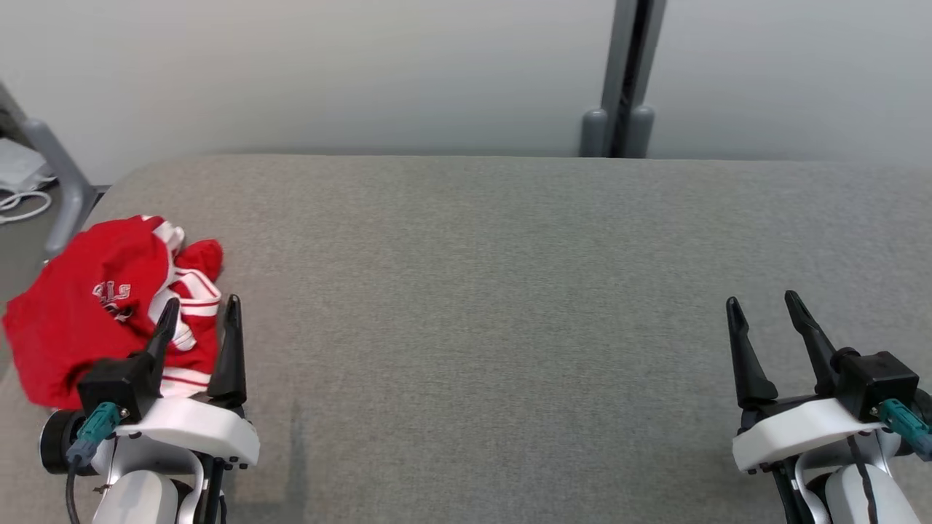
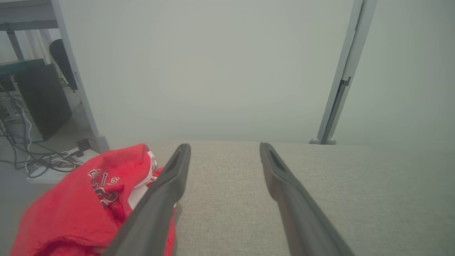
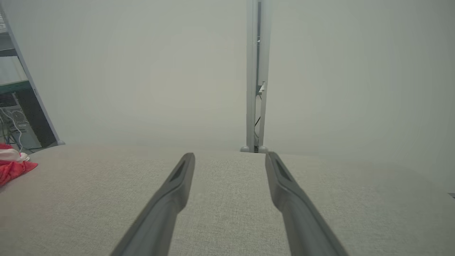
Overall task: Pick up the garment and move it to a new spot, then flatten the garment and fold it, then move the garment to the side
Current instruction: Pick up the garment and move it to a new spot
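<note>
1. While nothing is yet held, the left gripper (image 1: 202, 300) is seen nearest, at the lower left, with its two dark fingers spread wide. The right gripper (image 1: 761, 298) is likewise spread wide and empty at the lower right, well apart from the work.
2. Just beyond the left gripper, and to its outer side, the garment (image 1: 87, 291) is found. It is red with white striped trim and lettering, and it is crumpled in a heap at the left end of the grey padded surface (image 1: 466, 306). In the left wrist view one finger overlaps the heap, but whether it touches the cloth cannot be told.
3. The step in hand is judged to be the pick-up, and it is best given to the left arm. The gripper should be shifted toward the robot's left so that the heap lies between the fingers rather than beside them. It should then be lowered onto a raised fold, so that cloth and not padding is pinched.
4. A thick bunch should be taken, since a thin edge may slip out during the lift.
5. Farther on, the broad bare middle of the surface is offered as the new spot. The cloth should be carried there lifted clear, not dragged.
6. Farthest off, the grey post (image 1: 622, 87) is left out of the work.
</note>
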Motion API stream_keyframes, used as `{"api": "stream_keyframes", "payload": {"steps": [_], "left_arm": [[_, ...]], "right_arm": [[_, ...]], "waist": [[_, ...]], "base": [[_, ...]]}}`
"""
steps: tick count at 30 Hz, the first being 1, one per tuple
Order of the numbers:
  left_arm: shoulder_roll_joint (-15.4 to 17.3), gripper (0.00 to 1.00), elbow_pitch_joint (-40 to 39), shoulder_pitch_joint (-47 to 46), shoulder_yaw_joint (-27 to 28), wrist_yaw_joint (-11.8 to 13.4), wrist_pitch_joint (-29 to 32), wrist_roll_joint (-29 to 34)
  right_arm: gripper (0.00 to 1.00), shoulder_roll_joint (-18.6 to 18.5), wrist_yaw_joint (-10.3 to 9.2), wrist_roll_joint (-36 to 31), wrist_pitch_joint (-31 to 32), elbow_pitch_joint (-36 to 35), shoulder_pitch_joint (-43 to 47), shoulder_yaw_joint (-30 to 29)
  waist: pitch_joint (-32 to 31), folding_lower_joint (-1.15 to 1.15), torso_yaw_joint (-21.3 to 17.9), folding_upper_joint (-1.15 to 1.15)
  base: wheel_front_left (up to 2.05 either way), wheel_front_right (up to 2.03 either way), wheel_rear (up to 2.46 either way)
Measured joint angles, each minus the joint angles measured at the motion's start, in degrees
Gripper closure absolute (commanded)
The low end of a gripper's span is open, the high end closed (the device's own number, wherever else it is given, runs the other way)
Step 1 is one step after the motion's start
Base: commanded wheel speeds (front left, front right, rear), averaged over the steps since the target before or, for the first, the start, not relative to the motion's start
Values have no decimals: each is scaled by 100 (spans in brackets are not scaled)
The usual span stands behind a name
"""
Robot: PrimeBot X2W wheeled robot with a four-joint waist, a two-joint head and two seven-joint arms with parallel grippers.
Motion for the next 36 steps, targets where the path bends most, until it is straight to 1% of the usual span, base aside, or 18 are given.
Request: {"api": "stream_keyframes", "payload": {"steps": [11, 12, 14, 16, 17, 19, 21, 36], "left_arm": [[25, 0, 42, 132, 201, 112, -147, -194], [48, 0, 45, 168, 230, 118, -165, -213], [57, 0, 43, 221, 247, 132, -175, -238], [-27, 0, -73, 347, 201, 265, -215, -189], [-42, 0, -71, 388, 193, 246, -185, -203], [23, 0, -112, 381, 222, 252, -175, -211], [13, 0, -155, 393, 210, 278, -174, -209], [-20, 0, -495, 444, 138, 438, -63, -209]], "right_arm": [[0, 40, 0, 168, 42, -180, -83, 291], [0, 55, 0, 187, 42, -190, -94, 361], [0, 60, 0, 218, 41, -200, -101, 398], [0, 67, 0, 242, 31, -202, -105, 422], [0, 74, 0, 252, 30, -199, -107, 432], [0, 74, 0, 263, 25, -196, -107, 438], [0, 82, 0, 269, 21, -193, -112, 452], [0, 96, 0, 282, 14, -170, -112, 435]], "waist": [[26, 0, 1142, 0], [21, 0, 1331, 0], [13, 0, 1498, 0], [2, 0, 1640, 0], [-2, 0, 1700, 0], [-10, 0, 1790, 0], [-16, 0, 1844, 0], [37, 0, 1931, 0]], "base": [[0, 0, 0], [0, 0, 0], [0, 0, 0], [0, 0, 0], [0, 0, 0], [0, 0, 0], [0, 0, 0], [0, 0, 0]]}}
